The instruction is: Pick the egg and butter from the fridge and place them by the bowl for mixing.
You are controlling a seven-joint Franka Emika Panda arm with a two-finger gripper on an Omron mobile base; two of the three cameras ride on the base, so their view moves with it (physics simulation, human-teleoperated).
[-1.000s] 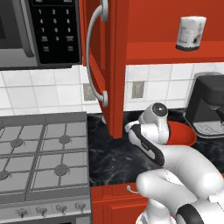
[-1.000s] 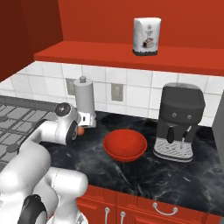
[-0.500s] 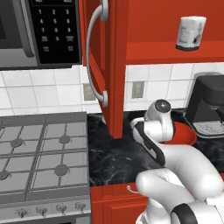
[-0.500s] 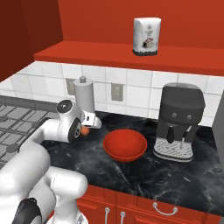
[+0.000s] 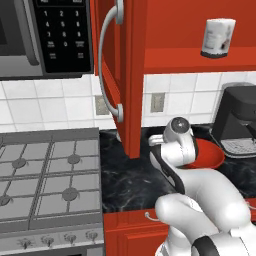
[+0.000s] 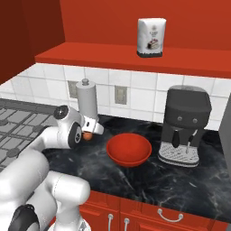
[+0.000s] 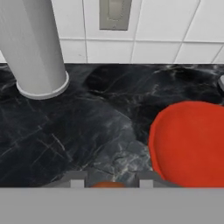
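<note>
Base views flanking; hand view downward

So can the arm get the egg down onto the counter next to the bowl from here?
Probably yes: the tool holds the egg above bare counter beside the bowl, nothing between.

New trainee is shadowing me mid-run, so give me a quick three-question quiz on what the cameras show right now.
1. True or false: the egg already lies inside the bowl.
2. What does the pincer hold? A) butter B) egg C) nothing
3. In the right base view, which appliance stands on the counter to the right of the bowl?

Key:
1. False; it sits between the pincer's fingertips, above the counter beside the bowl.
2. B
3. The black coffee machine.
</note>
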